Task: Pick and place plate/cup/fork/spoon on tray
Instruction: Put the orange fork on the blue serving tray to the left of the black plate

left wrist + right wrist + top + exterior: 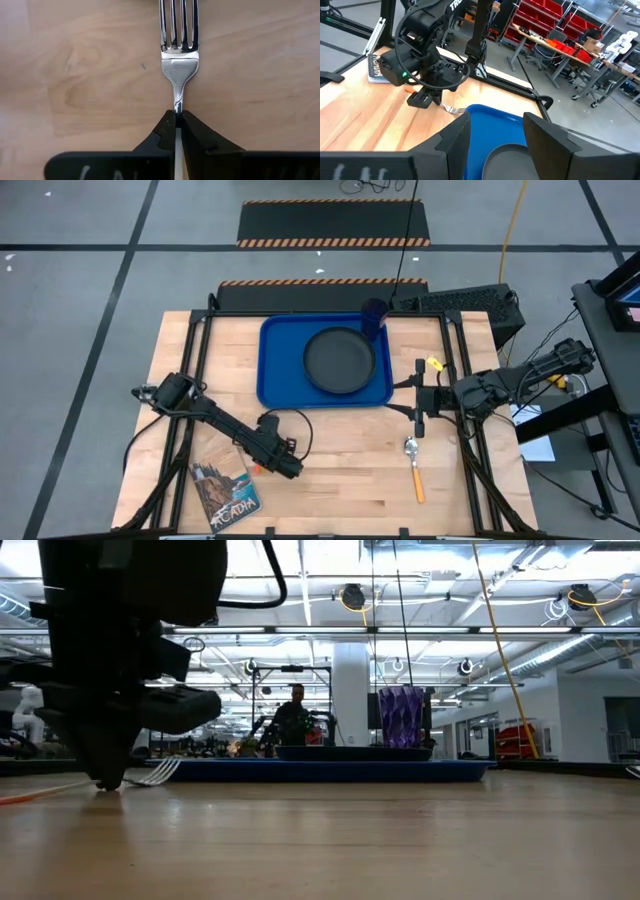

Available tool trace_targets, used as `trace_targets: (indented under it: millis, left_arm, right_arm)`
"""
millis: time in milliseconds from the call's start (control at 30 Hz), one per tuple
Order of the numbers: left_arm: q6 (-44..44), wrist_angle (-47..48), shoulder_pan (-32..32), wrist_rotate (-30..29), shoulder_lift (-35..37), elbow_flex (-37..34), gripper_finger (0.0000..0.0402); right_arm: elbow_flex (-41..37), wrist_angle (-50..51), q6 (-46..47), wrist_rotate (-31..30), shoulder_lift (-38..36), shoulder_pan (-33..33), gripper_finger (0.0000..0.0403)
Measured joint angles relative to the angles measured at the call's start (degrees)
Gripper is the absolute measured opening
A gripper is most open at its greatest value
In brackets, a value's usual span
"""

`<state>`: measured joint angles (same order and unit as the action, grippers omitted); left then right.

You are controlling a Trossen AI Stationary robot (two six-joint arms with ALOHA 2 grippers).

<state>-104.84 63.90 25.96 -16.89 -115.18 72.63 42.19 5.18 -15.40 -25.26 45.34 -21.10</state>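
The fork (178, 47) lies on the wood table near its front left, tines away from my left gripper (178, 120). That gripper is shut on it, and it also shows in the high view (284, 464) and the low view (108, 776). The orange handle (257, 469) sticks out behind the gripper. The black plate (339, 360) lies in the blue tray (275, 375), and the purple cup (374, 318) stands in the tray's far right corner. The spoon (413, 468) lies on the table, right of centre. My right gripper (495, 135) is open and empty above the table, right of the tray. My left gripper pinches the fork's narrow metal neck (177, 104), just behind the tines, between its two fingers. The fingers come from above, one on each side of the neck. The fork lies flat along the table, its tines (155, 773) pointing out ahead of the fingers.
A small picture booklet (224, 488) lies at the table's front left, close to my left arm. Black frame rails (200, 360) run along the table's sides. Bare wood (350, 460) lies between the tray and the near edge.
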Motion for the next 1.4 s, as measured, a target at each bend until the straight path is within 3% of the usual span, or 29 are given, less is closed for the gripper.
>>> trace_targets:
  millis: [233,367,667,900,1400]
  left_arm:
    - [6.7,-0.4,-2.2,-1.6,-0.2,4.0,0.0027]
    - [12.2,0.9,-3.8,-1.3,-0.1,7.4,0.0015]
    - [19.5,10.1,-7.7,-2.8,0.0,14.4,0.0024]
    - [19.0,17.5,-13.9,-4.3,0.1,15.6,0.0028]
    - [32.2,3.7,-32.9,-9.4,0.1,15.6,0.0030]
  right_arm:
    - [0.0,0.1,-1.1,-0.1,0.0,0.0,0.0176]
    - [0.0,0.1,-3.4,-0.1,0.0,0.0,0.0176]
    - [0.0,1.1,-5.0,-0.2,0.0,0.0,0.0176]
    - [0.0,2.2,-4.9,-0.2,-0.1,0.0,0.0176]
    - [0.0,5.4,-4.1,-0.4,-0.1,0.0,0.0176]
